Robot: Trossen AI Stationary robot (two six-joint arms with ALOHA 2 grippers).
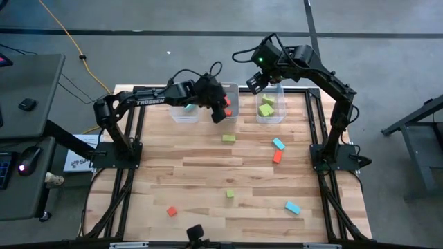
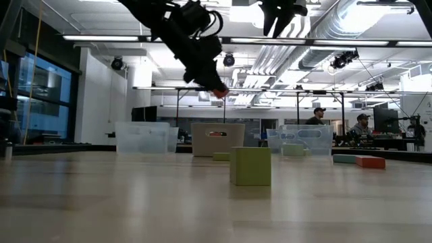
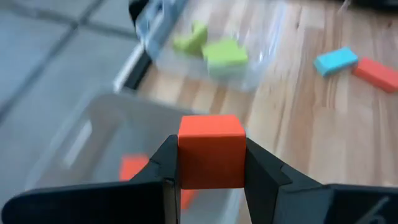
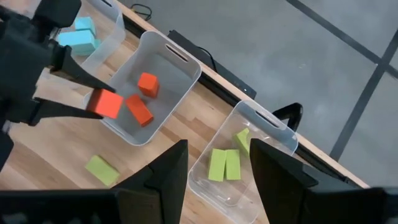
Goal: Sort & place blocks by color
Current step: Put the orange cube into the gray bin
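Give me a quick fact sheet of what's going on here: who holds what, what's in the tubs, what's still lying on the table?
Left gripper: shut on a red-orange cube, above the middle bin
Right gripper: open, empty, above the green bin
Middle bin: two red-orange blocks
Green bin: lime green blocks
Blue bin: light blue blocks
Loose on table: two green, two blue, two red-orange blocks

"TROSSEN" in white on left arm (image 1: 149, 101); partial letters "SP" on paper sheet (image 1: 77, 160) beside table, unreadable
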